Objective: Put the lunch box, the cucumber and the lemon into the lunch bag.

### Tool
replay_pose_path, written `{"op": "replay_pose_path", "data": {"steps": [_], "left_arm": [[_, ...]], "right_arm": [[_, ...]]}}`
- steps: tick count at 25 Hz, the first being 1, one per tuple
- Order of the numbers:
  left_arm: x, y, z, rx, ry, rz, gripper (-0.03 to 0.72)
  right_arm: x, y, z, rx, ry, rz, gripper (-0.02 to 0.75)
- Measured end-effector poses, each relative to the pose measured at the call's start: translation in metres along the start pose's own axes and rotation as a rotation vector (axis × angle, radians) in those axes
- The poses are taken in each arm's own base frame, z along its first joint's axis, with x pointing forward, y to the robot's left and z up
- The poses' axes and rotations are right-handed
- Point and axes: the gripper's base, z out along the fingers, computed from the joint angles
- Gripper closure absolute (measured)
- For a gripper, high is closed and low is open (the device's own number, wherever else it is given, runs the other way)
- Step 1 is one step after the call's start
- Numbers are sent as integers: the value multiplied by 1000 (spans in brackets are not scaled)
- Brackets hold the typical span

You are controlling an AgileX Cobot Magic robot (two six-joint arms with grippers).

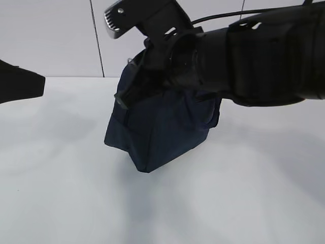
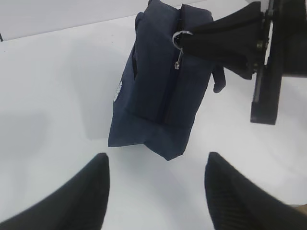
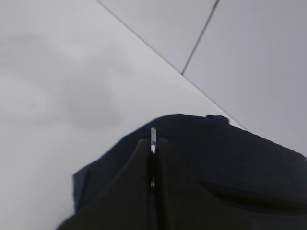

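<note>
Left wrist view shows the lunch bag [image 2: 158, 91] standing on the white table [image 2: 57, 81], its zipper pull [image 2: 179, 48] pinched by the right gripper [image 2: 189, 40], fingers pressed together on it. Nearer, the left gripper [image 2: 156, 191] hangs spread and empty. Bag contents cannot be seen.

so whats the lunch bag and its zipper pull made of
The lunch bag looks like dark navy woven fabric, matte: it creases softly and shows stitched seams. The zipper pull seems to be metal: a thin silvery ring and tab that glint. The right gripper is pinched on it.
</note>
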Motion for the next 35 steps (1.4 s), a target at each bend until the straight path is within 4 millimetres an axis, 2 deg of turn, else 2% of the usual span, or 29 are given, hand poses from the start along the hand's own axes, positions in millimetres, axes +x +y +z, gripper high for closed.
{"op": "replay_pose_path", "data": {"steps": [3,7,11,18,26,35], "left_arm": [[0,0,0,0,-3,-1,247],[-1,0,0,0,-6,-1,247],[-1,0,0,-2,-12,-1,247],[-2,0,0,-5,-25,-1,247],[-3,2,4,-9,-21,-4,247],[1,9,28,-29,32,4,247]], "right_arm": [[-3,9,1,-91,-38,28,717],[-6,21,-1,-129,-52,1,717],[-12,21,-4,-127,-69,2,717],[-1,31,9,-180,-45,-8,717],[7,3,16,-150,-43,28,717],[9,9,25,-225,-65,24,717]]}}
